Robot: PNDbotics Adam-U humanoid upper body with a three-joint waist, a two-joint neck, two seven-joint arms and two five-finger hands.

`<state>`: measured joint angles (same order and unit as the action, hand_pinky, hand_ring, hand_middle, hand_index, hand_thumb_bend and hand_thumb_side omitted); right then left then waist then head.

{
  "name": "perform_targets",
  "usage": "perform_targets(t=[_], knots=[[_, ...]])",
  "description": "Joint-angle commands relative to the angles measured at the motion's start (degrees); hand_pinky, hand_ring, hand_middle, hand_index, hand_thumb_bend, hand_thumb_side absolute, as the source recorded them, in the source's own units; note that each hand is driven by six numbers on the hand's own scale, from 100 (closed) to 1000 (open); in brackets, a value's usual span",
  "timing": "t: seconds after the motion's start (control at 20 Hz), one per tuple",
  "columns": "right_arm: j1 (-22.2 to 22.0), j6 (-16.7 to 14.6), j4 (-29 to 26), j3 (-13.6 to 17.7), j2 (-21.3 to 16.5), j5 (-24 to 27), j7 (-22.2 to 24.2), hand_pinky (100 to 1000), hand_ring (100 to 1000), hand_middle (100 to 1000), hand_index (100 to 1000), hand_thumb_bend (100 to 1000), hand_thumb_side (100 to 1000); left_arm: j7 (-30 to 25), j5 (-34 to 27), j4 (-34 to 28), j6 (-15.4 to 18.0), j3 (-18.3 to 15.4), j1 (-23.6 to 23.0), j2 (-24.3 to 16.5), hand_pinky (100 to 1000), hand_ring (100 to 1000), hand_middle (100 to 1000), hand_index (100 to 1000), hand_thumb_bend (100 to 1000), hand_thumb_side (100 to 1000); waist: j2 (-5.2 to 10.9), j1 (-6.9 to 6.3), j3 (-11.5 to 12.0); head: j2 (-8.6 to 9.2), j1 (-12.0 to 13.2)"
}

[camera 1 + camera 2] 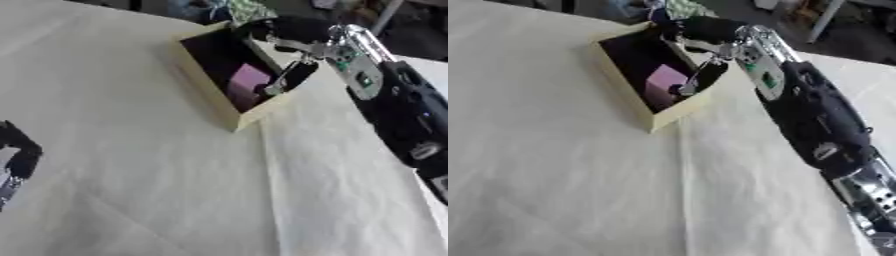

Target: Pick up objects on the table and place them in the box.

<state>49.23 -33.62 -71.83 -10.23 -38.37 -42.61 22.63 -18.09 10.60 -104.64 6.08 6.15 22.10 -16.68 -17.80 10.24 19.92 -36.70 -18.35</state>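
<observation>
- Left eye view: right hand [293, 65] hangs over the box [203, 85]; whether its fingers are apart, I can't tell.
- A pink block [248, 82] lies inside, apparently light and stiff; take it by its flat sides.
- Left hand [16, 160] shows at the left edge, above the worktop [131, 190].

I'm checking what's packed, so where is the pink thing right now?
The pink thing lies inside the box, upper centre of the left eye view, just under the right hand reaching over the box's near corner.
</observation>
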Motion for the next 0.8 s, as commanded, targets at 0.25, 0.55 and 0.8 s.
perform_targets(t=[0.25, 0.55, 0.8], knots=[[0.64, -0.19, -3.92, 0.42, -2.66, 1.58, -0.62, 856, 876, 913, 1000, 447, 276, 0.13, 0.27, -0.93, -0.01, -0.42, 0.12, -0.53, 657, 546, 451, 552, 332, 625, 1.37, -0.80, -1.48, 0.72, 0.41], [-0.54, -0.14, -9.18, 0.24, -5.03, 5.19, -0.22, 857, 876, 906, 994, 486, 238, 0.76, 0.32, -0.91, 0.04, -0.96, -0.36, -0.98, 657, 546, 450, 552, 336, 624, 1.70, -1.97, -4.23, 0.25, 1.41], [-3.01, 0.69, -14.62, 0.39, -7.11, 8.55, 0.16, 856, 873, 898, 991, 448, 206, 1.24, 0.40, -0.87, 0.12, -1.37, -0.77, -1.20, 657, 547, 451, 553, 332, 622, 1.79, -3.14, -7.20, -0.21, 2.60]])
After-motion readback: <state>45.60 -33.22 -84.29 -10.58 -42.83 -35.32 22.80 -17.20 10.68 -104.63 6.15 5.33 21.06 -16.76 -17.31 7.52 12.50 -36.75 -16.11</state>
